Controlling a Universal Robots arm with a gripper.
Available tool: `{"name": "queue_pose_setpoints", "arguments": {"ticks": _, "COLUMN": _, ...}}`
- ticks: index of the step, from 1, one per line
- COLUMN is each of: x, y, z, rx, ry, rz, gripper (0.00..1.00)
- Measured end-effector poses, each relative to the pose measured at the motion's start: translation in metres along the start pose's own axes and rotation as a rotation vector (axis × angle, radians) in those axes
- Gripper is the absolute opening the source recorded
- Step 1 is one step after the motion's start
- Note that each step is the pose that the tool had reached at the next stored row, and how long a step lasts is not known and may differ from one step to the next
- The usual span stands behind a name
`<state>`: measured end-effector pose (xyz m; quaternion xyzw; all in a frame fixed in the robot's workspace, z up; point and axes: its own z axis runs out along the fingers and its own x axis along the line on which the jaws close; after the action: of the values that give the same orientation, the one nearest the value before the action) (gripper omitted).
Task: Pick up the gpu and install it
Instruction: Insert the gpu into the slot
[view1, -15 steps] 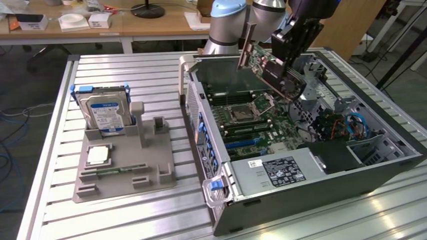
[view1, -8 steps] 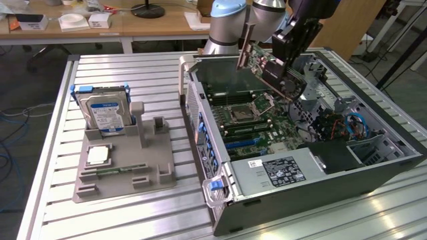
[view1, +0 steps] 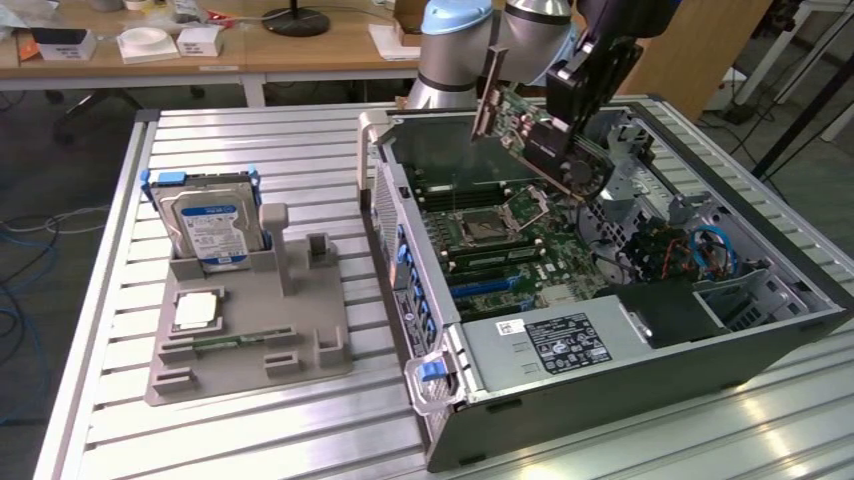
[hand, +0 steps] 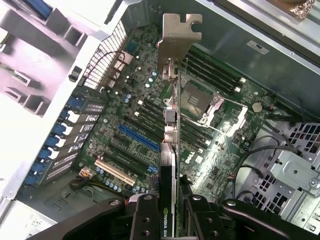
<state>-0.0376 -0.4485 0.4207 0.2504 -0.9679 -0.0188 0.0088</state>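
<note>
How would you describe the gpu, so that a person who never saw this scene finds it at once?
Find the open computer case on the slatted table. Above its motherboard hangs a gripper, shut on the gpu, a thin tilted card with a silver bracket at one end. It alone is held in the air, seated in no slot.

Gpu: green circuit board, matt black cooler, bare silver metal bracket. Computer case: dull grey sheet metal. Table: ribbed aluminium, brushed sheen. Parts holder: matt grey plastic. Hard drive: glossy blue label.
</note>
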Motion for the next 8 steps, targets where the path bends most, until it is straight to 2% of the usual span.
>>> {"name": "queue_pose_setpoints", "arguments": {"ticks": 8, "x": 0.0, "y": 0.0, "z": 0.0001, "rx": 0.0003, "ry": 0.0018, "rz": -0.043, "gripper": 0.26}}
